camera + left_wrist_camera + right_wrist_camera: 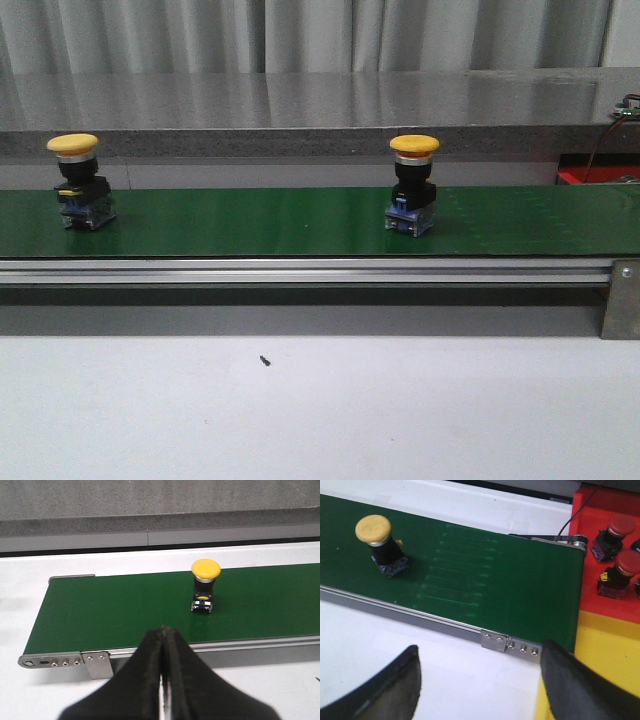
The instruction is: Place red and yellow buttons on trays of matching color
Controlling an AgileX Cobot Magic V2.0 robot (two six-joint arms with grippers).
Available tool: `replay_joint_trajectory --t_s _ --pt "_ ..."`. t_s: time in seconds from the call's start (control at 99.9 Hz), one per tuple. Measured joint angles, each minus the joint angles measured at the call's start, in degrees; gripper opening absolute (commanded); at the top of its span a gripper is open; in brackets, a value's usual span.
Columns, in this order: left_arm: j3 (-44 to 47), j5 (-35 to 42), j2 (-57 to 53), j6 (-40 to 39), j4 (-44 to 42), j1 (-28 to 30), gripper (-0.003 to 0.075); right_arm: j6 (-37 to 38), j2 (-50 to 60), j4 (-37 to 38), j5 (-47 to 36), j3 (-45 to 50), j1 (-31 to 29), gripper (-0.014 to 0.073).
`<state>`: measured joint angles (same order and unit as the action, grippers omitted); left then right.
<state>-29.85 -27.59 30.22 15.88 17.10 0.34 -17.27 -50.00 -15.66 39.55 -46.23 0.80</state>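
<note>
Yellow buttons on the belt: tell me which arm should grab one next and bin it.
Probably the right. Its end effector is open, a yellow button stands upright nearby, and the yellow tray lies beside it. The left end effector is shut.

Smooth, faintly glossy green belt (pixel 250 220) in a brushed metal rail (pixel 300 270).

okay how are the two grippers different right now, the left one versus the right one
The left gripper has its fingers pressed together, while the right gripper is spread wide open. The left one faces a yellow button on the green belt; the right one sits near the belt's end, beside the red tray. Both are empty.
</note>
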Motion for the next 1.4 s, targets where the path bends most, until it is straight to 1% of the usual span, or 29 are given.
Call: replay_joint_trajectory --t_s 0.12,0.22,0.571,0.751,0.901,0.971,1.041,1.091,1.161,1.191,1.231,1.401 --pt "0.0 0.1 0.0 0.0 0.0 0.0 -0.0020 0.0 -7.0 -0.7 3.7 -5.6 0.4 0.0566" --pt "0.0 0.3 0.0 0.0 0.0 0.0 -0.0019 0.0 -12.6 -0.9 5.0 -9.5 2.1 0.0566" --pt "0.0 0.3 0.0 0.0 0.1 0.0 -0.0020 0.0 -32.0 -1.1 5.1 -21.0 9.3 0.0566" --pt "0.0 0.3 0.0 0.0 0.1 0.0 -0.0020 0.0 -39.5 -1.2 5.1 -26.0 10.5 0.0565" --pt "0.0 0.3 0.0 0.0 0.2 0.0 -0.0020 0.0 -43.4 -1.3 5.1 -28.8 10.6 0.0561" --pt "0.0 0.3 0.0 0.0 0.2 0.0 -0.0020 0.0 -44.8 -1.2 5.2 -29.3 10.6 0.0507" --pt "0.0 0.3 0.0 0.0 0.2 0.0 -0.0019 0.0 -45.9 -0.6 5.5 -29.5 10.6 0.0405" --pt "0.0 0.3 0.0 0.0 0.2 0.0 -0.0020 0.0 -46.7 -0.2 6.1 -29.6 10.6 0.0317" --pt "0.0 0.3 0.0 0.0 0.2 0.0 -0.0019 0.0 -47.5 0.2 7.3 -29.6 10.6 0.0226" --pt "0.0 0.3 0.0 0.0 0.2 0.0 -0.0020 0.0 -47.8 0.2 7.7 -29.6 10.6 0.0203" --pt "0.0 0.3 0.0 0.0 0.2 0.0 -0.0019 0.0 -47.8 0.4 7.9 -29.7 10.6 0.0184" --pt "0.0 0.3 0.0 0.0 0.2 0.0 -0.0020 0.0 -46.9 1.2 10.5 -29.9 10.2 0.0183"
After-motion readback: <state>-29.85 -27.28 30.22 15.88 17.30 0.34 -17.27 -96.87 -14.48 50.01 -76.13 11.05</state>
